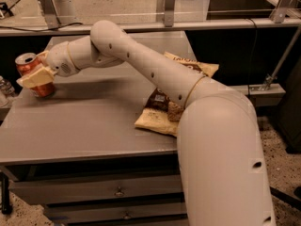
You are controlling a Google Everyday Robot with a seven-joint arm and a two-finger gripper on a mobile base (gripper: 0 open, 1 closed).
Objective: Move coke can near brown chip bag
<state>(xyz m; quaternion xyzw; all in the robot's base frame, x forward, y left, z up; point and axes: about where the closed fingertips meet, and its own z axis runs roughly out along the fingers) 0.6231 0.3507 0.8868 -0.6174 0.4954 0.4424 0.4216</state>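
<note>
The coke can (29, 68) is red with a silver top and sits at the far left of the grey table (84, 126). It is tilted and held just above the table's left edge. My gripper (36, 75) is shut on the can, with a tan finger (35, 77) across its front. The brown chip bag (157, 111) lies flat at the table's right side, well to the right of the can. My arm crosses over the bag and hides its middle; its far end with white lettering (195, 66) shows behind the arm.
The table has drawers (117, 191) below its front edge. A rail with metal posts (169, 6) runs behind the table. A clear bottle (4, 86) stands off the table's left side. My own arm fills the right foreground.
</note>
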